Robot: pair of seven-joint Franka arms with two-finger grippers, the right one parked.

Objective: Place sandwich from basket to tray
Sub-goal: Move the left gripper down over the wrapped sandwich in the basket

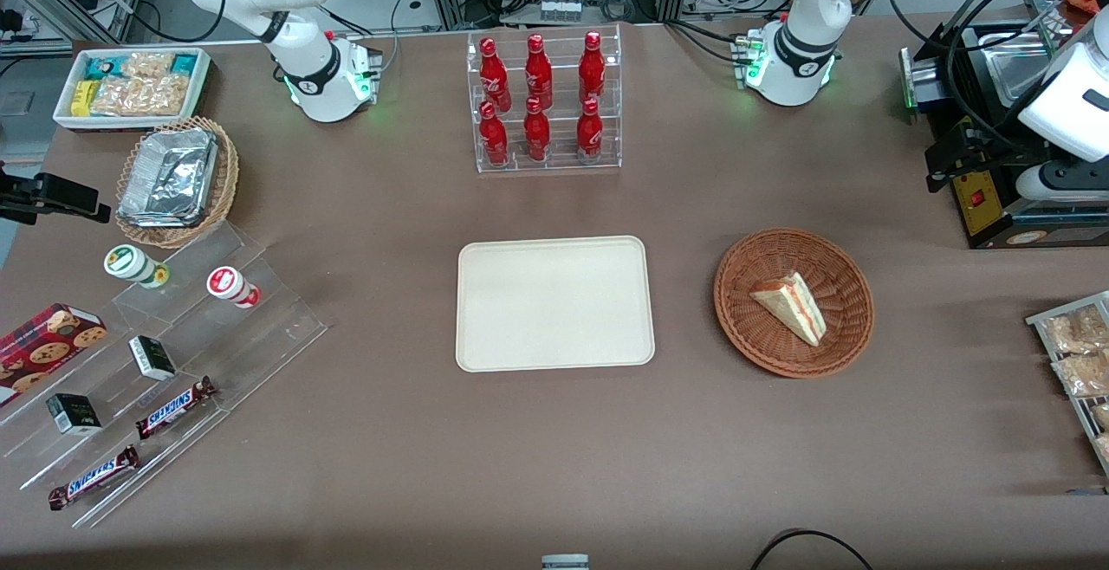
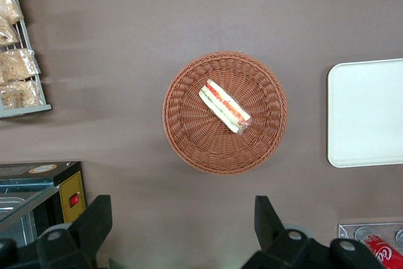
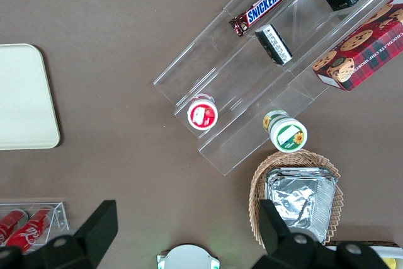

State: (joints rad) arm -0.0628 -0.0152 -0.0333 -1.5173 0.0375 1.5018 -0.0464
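Lying inside the basket [image 1: 794, 301], the sandwich [image 1: 790, 305] rests about at the basket's middle, seen from the front. The tray [image 1: 554, 303] sits on the table [image 1: 554, 466] near the basket but not touching it, at 9 o'clock of it. The gripper [image 2: 182, 231] hangs high above the table, fingers [image 2: 94, 218] spread wide, holding nothing.

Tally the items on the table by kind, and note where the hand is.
Red bottles in the clear rack: 6
Snickers bars: 2
Small dark boxes: 2
Round cups: 2
Cookie box: 1
Sandwich in the basket: 1
Tray: 1
Total: 15
The hand hangs open above the table, beside the basket.
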